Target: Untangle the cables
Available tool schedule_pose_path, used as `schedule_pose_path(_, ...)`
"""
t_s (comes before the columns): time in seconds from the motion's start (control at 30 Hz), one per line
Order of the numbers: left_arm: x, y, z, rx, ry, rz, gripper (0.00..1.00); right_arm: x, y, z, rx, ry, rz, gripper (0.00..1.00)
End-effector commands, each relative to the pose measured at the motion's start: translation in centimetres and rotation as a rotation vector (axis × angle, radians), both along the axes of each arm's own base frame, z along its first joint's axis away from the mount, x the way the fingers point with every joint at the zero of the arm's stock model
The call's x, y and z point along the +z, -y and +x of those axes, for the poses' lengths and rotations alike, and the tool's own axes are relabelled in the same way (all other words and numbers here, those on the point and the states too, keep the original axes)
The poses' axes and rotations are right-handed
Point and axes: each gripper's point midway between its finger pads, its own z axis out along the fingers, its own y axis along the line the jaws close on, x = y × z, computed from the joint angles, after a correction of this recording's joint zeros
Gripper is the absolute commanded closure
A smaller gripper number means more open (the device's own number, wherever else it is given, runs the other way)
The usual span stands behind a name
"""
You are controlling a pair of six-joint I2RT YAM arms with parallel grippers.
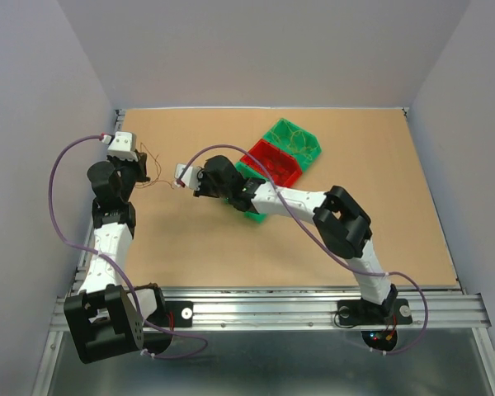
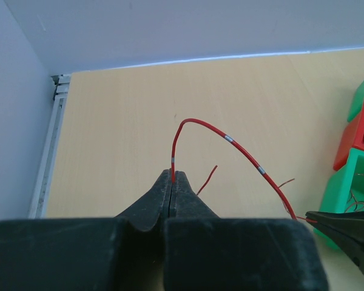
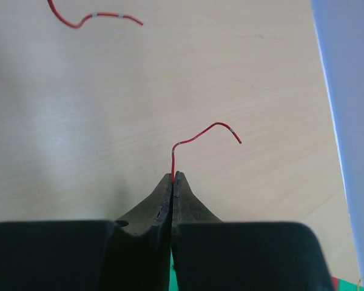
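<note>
**Both sets of fingers clamped on red cable, far-left quarter of bench**

The left fingers (image 2: 159, 195) are pressed together on a red cable (image 2: 242, 148) with grey bands. It rises from their tips, arcs right and runs down to a free end near the tips of the right fingers (image 2: 343, 225), which are cut off at the frame edge. The right wrist view shows those fingers also closed on red cable, with a short curled end free beyond them.

Both grips sit near the left wall (image 1: 33, 124). A metal rail (image 2: 48, 163) borders the left edge of the bench (image 1: 379, 214). A green tray (image 1: 295, 139) and a red tray (image 1: 274, 162) lie at far centre, beside the right arm. Bare board extends right and near of them.

From above, the cables (image 1: 153, 157) show only as hair-thin loops beside the left wrist. Their number and crossings cannot be made out. Another red stretch at the top left of the right wrist view is cut off by the frame.
</note>
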Motion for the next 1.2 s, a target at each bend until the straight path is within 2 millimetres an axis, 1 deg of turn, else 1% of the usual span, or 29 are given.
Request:
schedule_pose_path(0.0, 3.7, 0.2, 0.1, -0.021, 0.098, 0.03, 1.0, 8.5, -0.8, -0.3, -0.005, 0.035, 0.291, 0.99)
schedule_pose_path(0.2, 3.7, 0.4, 0.1, -0.032, 0.095, 0.03, 1.0, 6.7, 2.1, -0.5, -0.092, -0.082, 0.438, 0.99)
schedule_pose_path(0.23, 3.7, 0.4, 0.1, -0.035, 0.097, 0.032, 1.0, 6.1, 3.2, -0.3, -0.122, -0.126, 0.468, 0.99)
schedule_pose_path(0.27, 3.6, 0.4, 0.1, -0.035, 0.094, 0.03, 1.0, 5.9, 3.6, -0.3, -0.127, -0.151, 0.487, 1.0)
schedule_pose_path(0.3, 3.6, 0.5, 0.1, -0.038, 0.095, 0.03, 1.0, 5.5, 4.6, 0.1, -0.155, -0.197, 0.519, 0.99)
schedule_pose_path(0.33, 3.6, 0.6, 0.1, -0.04, 0.096, 0.03, 1.0, 5.8, 5.1, 0.5, -0.175, -0.21, 0.543, 0.99)
schedule_pose_path(0.37, 3.7, 0.5, 0.1, -0.038, 0.095, 0.03, 1.0, 4.9, 5.8, 0.6, -0.198, -0.237, 0.544, 0.99)
schedule_pose_path(0.4, 3.7, 0.5, 0.1, -0.041, 0.096, 0.03, 1.0, 4.5, 6.6, 1.0, -0.231, -0.269, 0.566, 0.99)
schedule_pose_path(0.43, 3.7, 0.6, 0.1, -0.043, 0.097, 0.03, 1.0, 4.2, 6.9, 1.0, -0.238, -0.289, 0.574, 0.99)
schedule_pose_path(0.47, 3.7, 0.6, 0.1, -0.043, 0.098, 0.033, 1.0, 2.9, 7.4, 0.5, -0.24, -0.325, 0.563, 0.99)
schedule_pose_path(0.57, 3.7, 0.5, 0.1, -0.038, 0.097, 0.032, 1.0, 1.9, 8.6, 0.7, -0.295, -0.376, 0.604, 1.0)
schedule_pose_path(0.6, 3.7, 0.5, 0.1, -0.038, 0.096, 0.031, 1.0, 1.1, 9.4, 1.0, -0.319, -0.402, 0.619, 0.99)
schedule_pose_path(0.63, 3.7, 0.6, 0.1, -0.041, 0.096, 0.031, 1.0, 0.6, 9.8, 1.0, -0.334, -0.436, 0.637, 0.99)
schedule_pose_path(0.73, 3.5, 0.7, 0.1, -0.05, 0.091, 0.025, 1.0, -1.4, 10.5, 1.2, -0.367, -0.493, 0.631, 0.99)
schedule_pose_path(0.8, 3.4, 0.9, 0.2, -0.061, 0.086, 0.024, 1.0, -2.5, 10.3, 0.9, -0.359, -0.528, 0.606, 0.99)
schedule_pose_path(0.83, 3.4, 1.0, 0.2, -0.069, 0.085, 0.024, 1.0, -3.7, 10.2, 0.8, -0.369, -0.559, 0.571, 0.99)
schedule_pose_path(0.87, 3.3, 1.2, 0.2, -0.083, 0.083, 0.024, 1.0, -4.2, 10.2, 0.7, -0.372, -0.575, 0.558, 0.99)
schedule_pose_path(0.97, 3.2, 1.6, 0.1, -0.107, 0.08, 0.028, 1.0, -6.0, 10.6, 0.5, -0.4, -0.595, 0.521, 1.0)
schedule_pose_path(1.17, 3.4, 2.6, -0.3, -0.165, 0.094, 0.04, 1.0, -6.9, 11.0, 0.0, -0.41, -0.615, 0.481, 0.99)
